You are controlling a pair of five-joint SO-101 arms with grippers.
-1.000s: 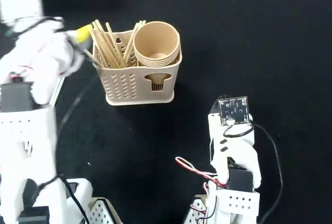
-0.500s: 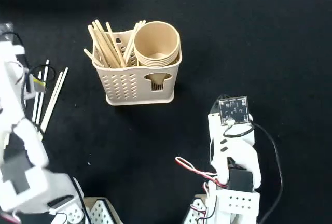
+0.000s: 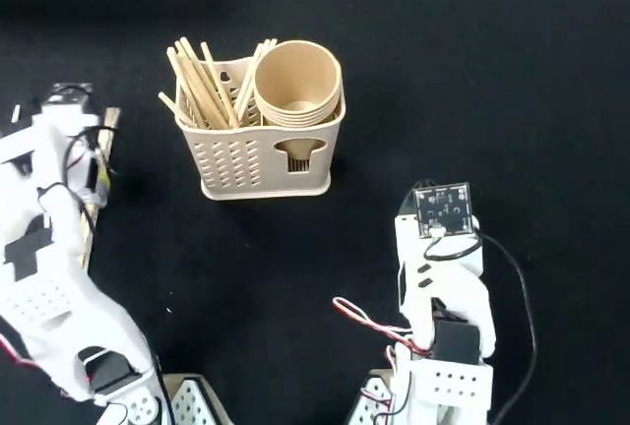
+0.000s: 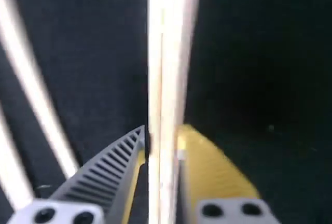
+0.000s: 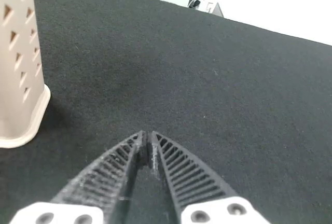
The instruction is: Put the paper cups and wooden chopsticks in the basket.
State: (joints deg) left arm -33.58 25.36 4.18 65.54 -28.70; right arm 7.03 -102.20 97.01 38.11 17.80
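Mostly done, I'm judging. The paper cups (image 3: pixel 298 86) are sitting stacked in one compartment of the basket (image 3: pixel 236 164), and a bundle of wooden chopsticks (image 3: pixel 200 86) is standing tilted in the compartment next to them, tips poking out over the rim. The basket itself is standing upright on the black worktop (image 3: pixel 472 81).

What's left: a few chopsticks lying flat on the worktop, well apart from the basket on the chopstick-compartment side, under my left arm (image 3: pixel 49 209). I'm seeing two loose chopsticks (image 4: pixel 165 53) running side by side between the jaws of the left end effector (image 4: pixel 162 130). The jaws are narrow and look to be touching them on both sides, so I'm calling them gripped, though the sticks are lying low against the worktop, not lifted. At least two spare chopsticks (image 4: pixel 28 94) are lying just beside them, apart from the jaws. An exact count is too blurred for me to give.

The right end effector (image 5: pixel 147 143) is pinched together on nothing, hanging over bare worktop near a corner of the basket.

Writing: I'm not finding any legible label or print on the basket, the cups or the chopsticks.
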